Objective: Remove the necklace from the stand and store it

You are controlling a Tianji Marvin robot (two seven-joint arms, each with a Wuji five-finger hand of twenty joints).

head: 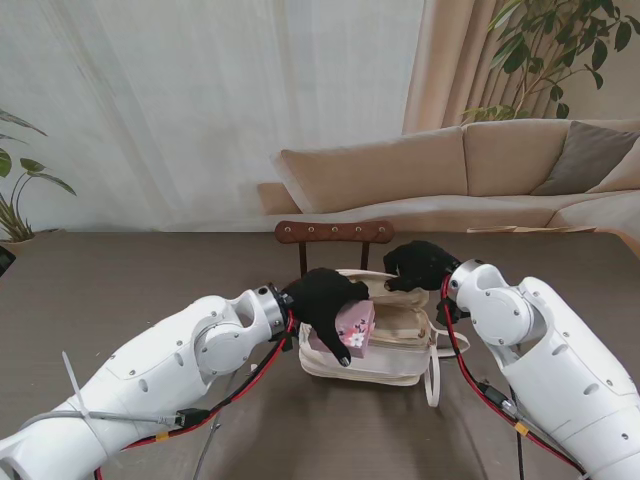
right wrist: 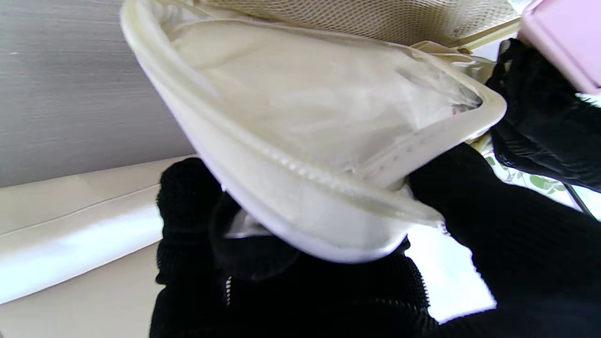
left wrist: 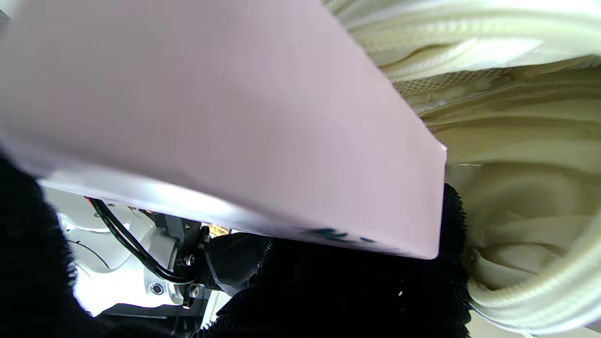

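The left robot hand [head: 325,298] grips a pink box [head: 354,329] over the open cream bag [head: 400,345] on the tabletop [head: 120,290], the right robot hand [head: 422,265] pinches the bag's far rim, and the necklace cannot be made out.

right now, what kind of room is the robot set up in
Most likely a living room at home: a beige sofa with a grey cushion stands beyond the table, sheer curtains cover the window, and leafy houseplants sit in the corners.
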